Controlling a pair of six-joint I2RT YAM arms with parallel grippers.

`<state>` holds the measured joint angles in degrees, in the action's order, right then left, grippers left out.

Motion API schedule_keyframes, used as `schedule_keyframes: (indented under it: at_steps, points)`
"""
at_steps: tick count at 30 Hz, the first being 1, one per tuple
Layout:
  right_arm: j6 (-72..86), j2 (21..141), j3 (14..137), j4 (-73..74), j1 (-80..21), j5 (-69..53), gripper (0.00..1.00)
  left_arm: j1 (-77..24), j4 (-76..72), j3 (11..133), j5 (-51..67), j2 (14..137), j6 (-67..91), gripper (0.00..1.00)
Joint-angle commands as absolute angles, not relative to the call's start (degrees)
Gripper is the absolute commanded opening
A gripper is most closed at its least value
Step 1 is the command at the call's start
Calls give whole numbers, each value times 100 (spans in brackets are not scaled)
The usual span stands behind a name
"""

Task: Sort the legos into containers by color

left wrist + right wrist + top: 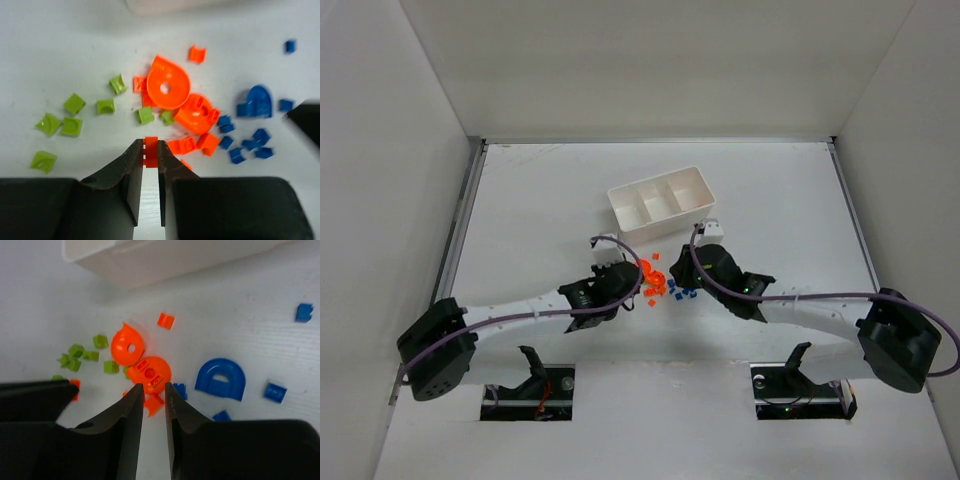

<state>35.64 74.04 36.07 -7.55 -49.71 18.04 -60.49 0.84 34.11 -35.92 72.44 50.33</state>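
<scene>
Gripping a small orange brick, the left gripper has its two dark fingers pressed against the brick's sides right at their tips, low over the white table. Just beyond that brick lies the loose pile of bricks, all of it on the table and outside the white tray, which sits a little farther back with its three compartments side by side. In the left wrist view the pile falls into rough colour groups: green bricks spread to the left, orange ones in the middle around a large round orange piece that overlaps a second rounded orange piece, and small blue bricks to the right, near a blue arch. The right gripper hangs low over the same pile from the other side, its fingers a narrow gap apart with white table showing between them. Another orange brick lies on the table well below its tips, and the fingers do not touch that brick. From above, the two grippers face each other across the pile, close together, in front of the tray's long near wall
</scene>
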Motion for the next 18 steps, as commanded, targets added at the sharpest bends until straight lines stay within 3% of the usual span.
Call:
schedule_keyframes:
  at_steps: [1,8,18]
  points:
    - [3919,7321,3437,-607,-5365,2144,30,-5552,-245,3620,-3428,6750,4721,7]
    - [4491,7277,3006,-633,-5813,2197,38,-4400,-1888,4481,-2269,7469,4210,7]
    - [4939,6979,2646,-607,-6077,2496,40,-3740,-2444,7177,-818,10271,3982,9]
